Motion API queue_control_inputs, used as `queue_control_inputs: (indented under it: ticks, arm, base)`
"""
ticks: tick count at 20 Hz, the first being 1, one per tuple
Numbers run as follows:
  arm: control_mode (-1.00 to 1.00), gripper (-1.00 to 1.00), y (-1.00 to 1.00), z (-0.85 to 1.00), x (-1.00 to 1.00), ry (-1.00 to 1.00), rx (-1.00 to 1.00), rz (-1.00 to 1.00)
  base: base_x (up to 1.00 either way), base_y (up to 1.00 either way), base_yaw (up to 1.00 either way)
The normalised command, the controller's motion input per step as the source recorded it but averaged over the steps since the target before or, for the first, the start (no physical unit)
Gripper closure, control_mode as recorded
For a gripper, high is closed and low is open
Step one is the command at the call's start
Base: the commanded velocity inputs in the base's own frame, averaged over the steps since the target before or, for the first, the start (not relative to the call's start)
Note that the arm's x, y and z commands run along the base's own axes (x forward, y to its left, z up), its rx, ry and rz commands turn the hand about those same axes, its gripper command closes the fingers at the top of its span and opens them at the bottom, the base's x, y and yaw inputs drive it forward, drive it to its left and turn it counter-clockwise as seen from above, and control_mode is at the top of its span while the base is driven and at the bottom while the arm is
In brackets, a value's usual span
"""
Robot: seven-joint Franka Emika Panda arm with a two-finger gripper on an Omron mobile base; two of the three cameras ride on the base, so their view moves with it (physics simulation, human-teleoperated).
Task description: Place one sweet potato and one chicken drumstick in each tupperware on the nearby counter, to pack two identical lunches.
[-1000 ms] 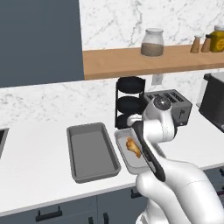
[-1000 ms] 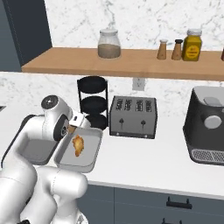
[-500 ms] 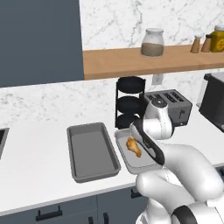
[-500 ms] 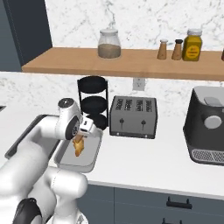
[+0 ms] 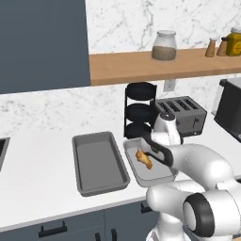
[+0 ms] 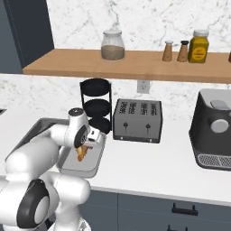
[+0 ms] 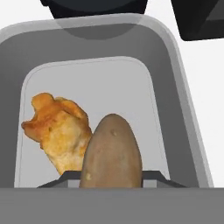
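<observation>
The gripper (image 7: 111, 181) hangs over the lighter tupperware (image 7: 183, 122), jaws partly closed around a sweet potato (image 7: 111, 153), right beside the drumstick (image 7: 59, 131) lying inside. Released crooked, that potato could roll against the drumstick or clip the rim.

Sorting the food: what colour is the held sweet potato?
Speckled tan-brown sweet potato, clearest in the hand view.

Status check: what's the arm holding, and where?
Fingers shut on sweet potato, above lighter tupperware. Chicken drumstick already inside. Darker tupperware empty. Nothing blocking.
</observation>
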Motion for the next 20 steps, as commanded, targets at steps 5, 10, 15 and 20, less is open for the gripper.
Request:
queue_control_inputs:
  ticks: [5, 10, 15, 20]
  arm:
    - [-1.0, 1.0, -0.04, -0.41, 0.06, 0.04, 0.0, 0.03]
    - [-1.0, -1.0, -0.01, -0.29, 0.24, 0.0, 0.0, 0.02]
    - [-1.0, -1.0, -0.05, -0.06, 0.23, 0.0, 0.0, 0.0]
    - [-1.0, -1.0, -0.02, 0.29, -0.35, -0.11, 0.0, 0.01]
  base:
    - [0.0, 0.0, 0.0]
    - [0.0, 0.0, 0.0]
    - [0.0, 0.0, 0.0]
    - [0.0, 0.0, 0.0]
